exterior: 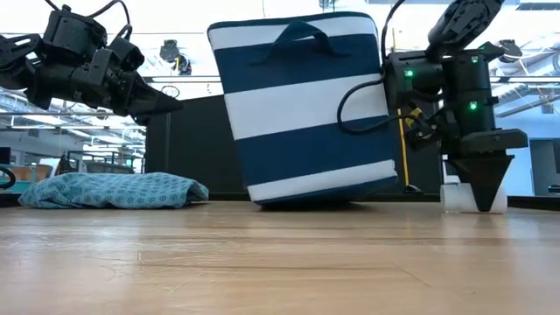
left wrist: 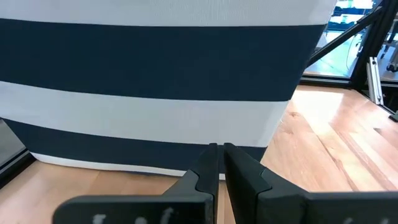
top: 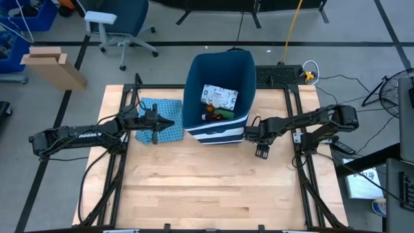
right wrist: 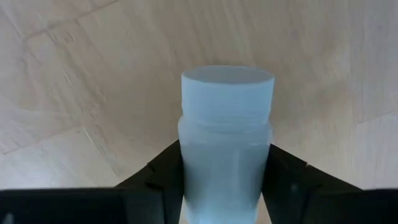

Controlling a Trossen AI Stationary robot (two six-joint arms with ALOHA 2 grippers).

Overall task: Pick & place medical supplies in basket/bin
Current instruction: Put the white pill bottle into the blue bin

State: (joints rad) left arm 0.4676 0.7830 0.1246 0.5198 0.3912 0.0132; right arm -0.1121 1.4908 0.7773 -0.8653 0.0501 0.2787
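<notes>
The bottle [right wrist: 226,143] lies between the right gripper's [exterior: 479,199] fingers on the table [top: 194,194], beside the bin [top: 218,97].

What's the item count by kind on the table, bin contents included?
Bin: 1
Cloth: 1
White bottle, between the right gripper fingers: 1
Supplies visible in bin: 4 (white packet, green cylinder, reddish item, orange item); more may be hidden
Total: 7

Left arm [top: 77,135]: white lettering along the link, too small to read for certain. Packet [top: 220,97] in bin [top: 194,77]: dark print, illegible. No other readable text.
</notes>
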